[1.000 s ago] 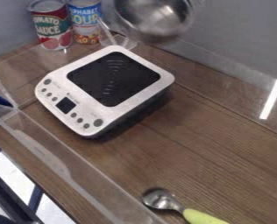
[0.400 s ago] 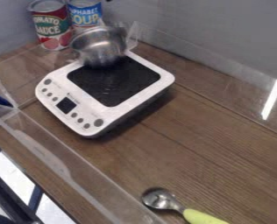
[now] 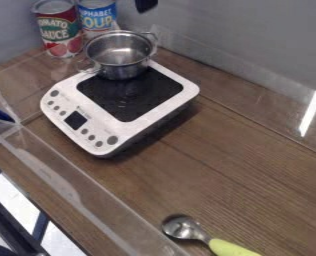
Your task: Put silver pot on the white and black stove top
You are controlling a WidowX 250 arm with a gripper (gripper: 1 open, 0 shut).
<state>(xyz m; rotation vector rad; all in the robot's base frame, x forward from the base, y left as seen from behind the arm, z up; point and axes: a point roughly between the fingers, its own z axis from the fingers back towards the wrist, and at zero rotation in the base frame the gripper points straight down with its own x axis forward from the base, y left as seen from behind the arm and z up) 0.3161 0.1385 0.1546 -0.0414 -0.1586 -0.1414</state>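
Gleaming silver pot sits lidless on stove top.

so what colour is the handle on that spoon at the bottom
Yellow-green, on the spoon at the table's near edge; the camera view, the only one, shows it, partly cut off.

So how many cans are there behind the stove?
2. One can with a red label stands at the back left of the table, and a second can stands right beside it, next to the silver pot. More may be hidden beyond the picture's top edge.
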